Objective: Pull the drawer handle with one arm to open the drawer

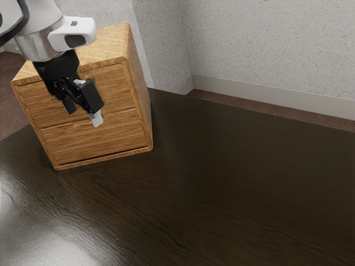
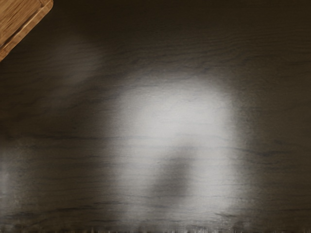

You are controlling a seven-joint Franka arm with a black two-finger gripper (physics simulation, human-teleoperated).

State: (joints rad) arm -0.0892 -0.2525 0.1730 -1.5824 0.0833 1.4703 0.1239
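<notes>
- Wooden cabinet [image 1: 105, 41]: stands on the dark tabletop [image 1: 222, 183], close to the corner of the pale wall [image 1: 266, 39], at the exterior view's upper left.
- Turns its front toward the camera and slightly toward the exterior view's left; shows a narrow side face toward the exterior view's right.
- Holds two drawers, one above the other: upper drawer [image 1: 119, 83] and lower drawer [image 1: 94, 136].
- Both fronts: lie flush with the cabinet's face, shut as far as can be seen.
- Both long and low, with the long axis across the cabinet, level with the tabletop. In the picture it rises a little toward the exterior view's right.
- Gripper [image 1: 83, 111]: hangs in front of the cabinet, before the lower part of the upper drawer and the seam above the lower drawer. Sits about midway across the front, a touch toward the exterior view's left.
- Points down and toward the exterior view's right. Fingers [image 1: 91, 100] stand apart, open, clamping nothing.
- Contact with the cabinet's front: cannot tell.
- Wrist view: looks down on bare tabletop [image 2: 170, 121] beside the cabinet, with a pale sheen and a soft dark shadow, and catches one corner of the cabinet [image 2: 17, 19].
</notes>
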